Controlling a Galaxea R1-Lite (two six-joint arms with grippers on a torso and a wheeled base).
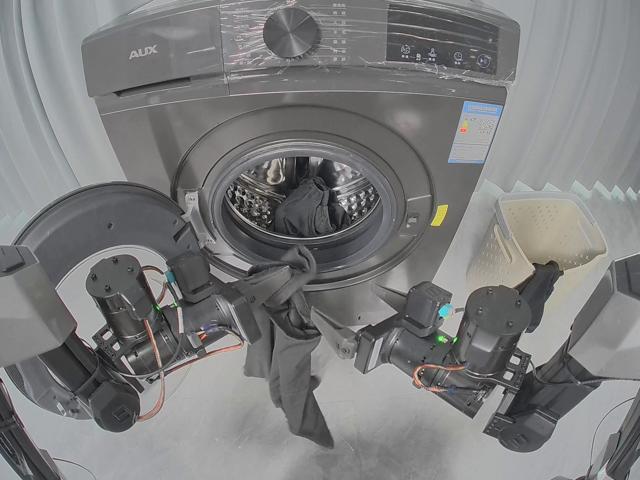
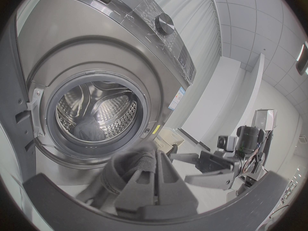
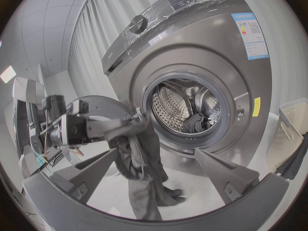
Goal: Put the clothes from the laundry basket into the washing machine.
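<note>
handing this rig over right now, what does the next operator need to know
Left hand: shut on a dark grey garment, held just in front of the washing machine opening; the garment hangs down toward the floor.
Right hand: open, empty, beside the hanging garment.
Done: door open; one black garment lies in the drum.
Left: get the held garment into the drum, then the dark piece draped over the laundry basket rim, to the right of the machine.

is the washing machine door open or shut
Open. The door is swung aside to the left, and the drum shows with a dark garment inside.
</note>
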